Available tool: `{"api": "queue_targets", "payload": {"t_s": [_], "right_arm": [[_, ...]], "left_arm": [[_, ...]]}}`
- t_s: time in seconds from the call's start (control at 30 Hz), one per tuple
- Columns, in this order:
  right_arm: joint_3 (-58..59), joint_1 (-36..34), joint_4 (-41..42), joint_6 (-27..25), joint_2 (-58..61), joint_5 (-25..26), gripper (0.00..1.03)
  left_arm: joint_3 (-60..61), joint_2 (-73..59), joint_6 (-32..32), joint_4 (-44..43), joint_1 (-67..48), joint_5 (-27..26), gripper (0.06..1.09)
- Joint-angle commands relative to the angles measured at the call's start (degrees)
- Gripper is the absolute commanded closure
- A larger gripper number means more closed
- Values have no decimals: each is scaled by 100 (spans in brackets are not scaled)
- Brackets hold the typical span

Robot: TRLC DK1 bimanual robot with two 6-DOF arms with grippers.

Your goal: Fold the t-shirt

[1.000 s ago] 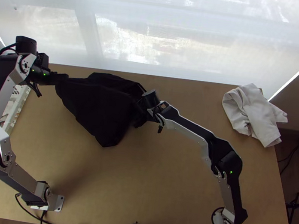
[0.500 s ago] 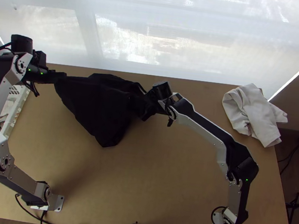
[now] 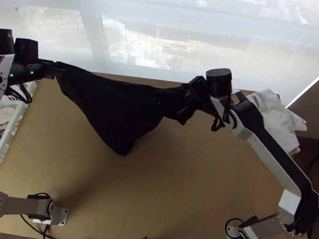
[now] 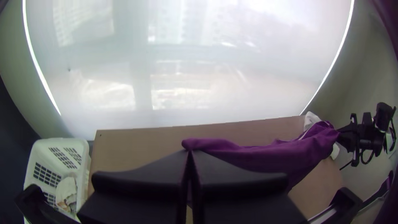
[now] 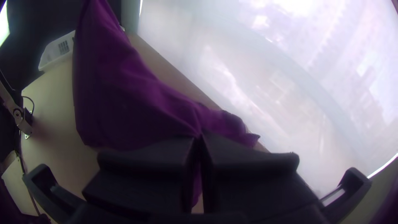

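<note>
You're likely spreading the dark, draped cloth t-shirt [image 3: 115, 105].
Top view: it sags over the flat wooden table [image 3: 188, 192]. Left wrist: your black left gripper [image 4: 189, 152] clamps one end. Right wrist: your black right gripper [image 5: 200, 136] pinches another; next, lower it taut.

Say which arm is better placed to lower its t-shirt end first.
Right, probably: from above, the right gripper holds the t-shirt nearer the table's middle; the left gripper by a corner.
</note>
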State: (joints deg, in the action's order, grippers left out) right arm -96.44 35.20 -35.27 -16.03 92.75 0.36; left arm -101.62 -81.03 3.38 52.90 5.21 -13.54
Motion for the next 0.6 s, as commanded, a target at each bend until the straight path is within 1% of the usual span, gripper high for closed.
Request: {"api": "queue_targets", "payload": {"t_s": [0.0,0.1,0.27,0.4,0.47,0.57], "right_arm": [[3,-48,-200,-295,-1048,395,100],[135,-40,-191,-489,-1488,649,100],[372,-40,143,-717,-2235,1019,100],[451,13,556,-990,-2745,1203,100],[530,57,697,-1121,-2956,1274,100],[583,75,723,-1113,-3167,1282,100]], "left_arm": [[-226,888,190,-140,-723,-52,105],[-472,1195,216,9,-1101,-26,105],[-1070,1477,207,554,-1655,88,105],[-1685,1503,163,1046,-1866,88,105],[-2081,1450,-21,1301,-1954,80,105],[-2424,1397,-109,1609,-2200,80,105]]}}
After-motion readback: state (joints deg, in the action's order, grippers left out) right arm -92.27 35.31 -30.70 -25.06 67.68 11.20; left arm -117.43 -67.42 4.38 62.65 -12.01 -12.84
